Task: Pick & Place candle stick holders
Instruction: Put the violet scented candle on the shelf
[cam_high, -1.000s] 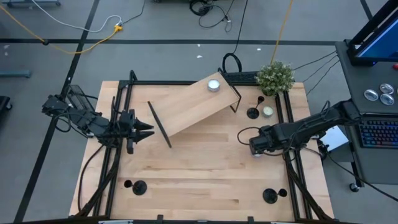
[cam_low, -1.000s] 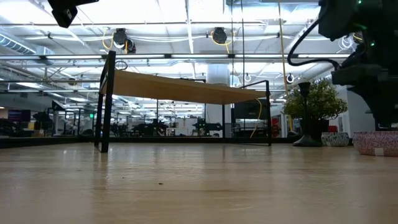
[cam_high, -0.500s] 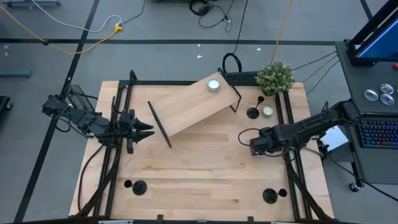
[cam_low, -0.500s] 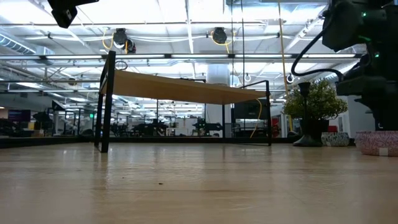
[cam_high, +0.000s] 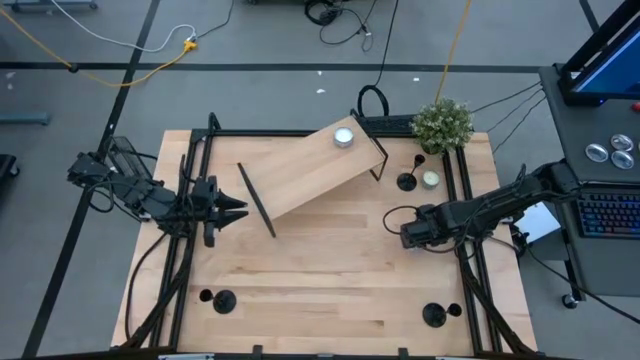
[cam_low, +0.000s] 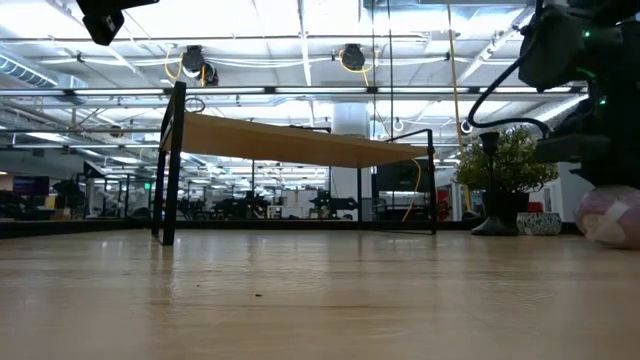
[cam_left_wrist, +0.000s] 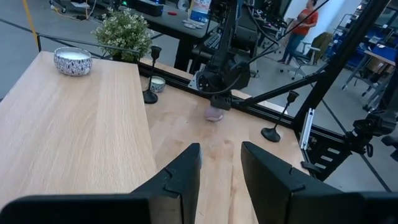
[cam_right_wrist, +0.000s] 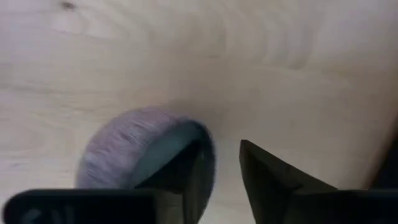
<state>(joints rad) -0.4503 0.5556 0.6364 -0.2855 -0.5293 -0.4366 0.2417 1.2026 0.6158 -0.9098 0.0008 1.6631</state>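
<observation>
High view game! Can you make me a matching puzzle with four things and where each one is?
Things:
1. potted plant
2. left gripper
3. right gripper
4. shelf tealight

Places:
A. on top of the wooden shelf
B. the table's back right corner
C. over a pink bowl, on the table's right side
D. beside the shelf's left end

Pairs: 1-B, 2-D, 3-C, 4-A

1. Table (cam_high: 330, 280) — light wood, black frame around it.
2. Shelf (cam_high: 300, 175) — a wooden board on black legs, set askew at the far middle.
3. Tealight (cam_high: 344, 137) on the shelf's far right end.
4. Plant (cam_high: 442, 124) at the far right corner.
5. Keyboard (cam_high: 607, 213) on a side desk, right.
</observation>
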